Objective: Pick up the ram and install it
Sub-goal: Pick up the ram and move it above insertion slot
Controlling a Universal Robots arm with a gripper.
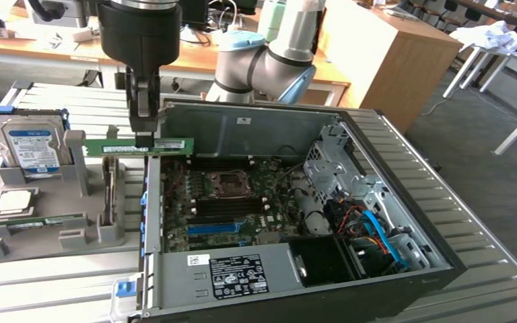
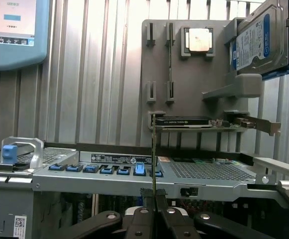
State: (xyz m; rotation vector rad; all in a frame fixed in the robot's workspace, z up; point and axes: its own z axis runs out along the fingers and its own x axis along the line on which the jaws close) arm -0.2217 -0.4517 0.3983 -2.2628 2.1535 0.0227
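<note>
The gripper (image 1: 143, 133) was clamped nearly shut on the ram (image 1: 173, 146), holding it level and on edge over the rim of the open computer case (image 1: 240, 131), beside the grey parts holder (image 1: 34, 232) carrying a hard drive (image 1: 32, 148). Both rested on a ribbed metal table (image 1: 492, 235), with wooden desks (image 1: 366, 47) behind.

Ribbed metal table (image 1: 483, 222) bears a computer case (image 1: 240, 128) and grey holder (image 1: 34, 237).

Arm (image 1: 268, 57) bent at elbow — gripper (image 1: 143, 136) pointing straight down, pinched tight on ram (image 1: 170, 146).
</note>
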